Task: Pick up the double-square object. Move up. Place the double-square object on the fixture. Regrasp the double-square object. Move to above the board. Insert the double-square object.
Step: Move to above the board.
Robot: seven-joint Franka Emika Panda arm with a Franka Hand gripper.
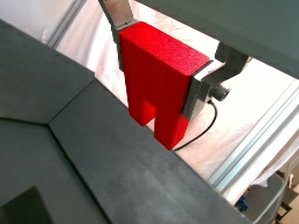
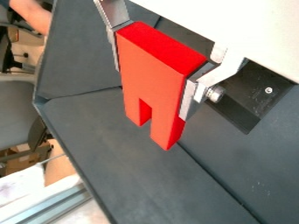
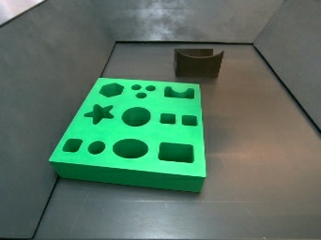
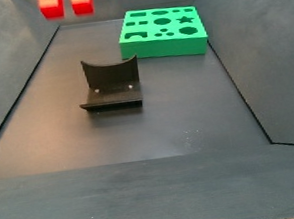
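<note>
Dark worktop (image 4: 139, 133) below: your tool (image 2: 158, 66) grips the double-square object (image 2: 156, 83), prongs down. Judge it light, rigid, smooth; hold its flat upper flanks.

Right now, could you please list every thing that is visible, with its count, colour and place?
double-square object: one, bright red, held between the gripper's silver plates in both wrist views, prongs pointing down, high above the floor; its prongs show at the upper edge of a side view.
board: one, bright green, lying on the dark floor, many shaped holes.
fixture: one, dark grey, standing on the floor apart from the board.
gripper: one, shut on the red piece.
</note>
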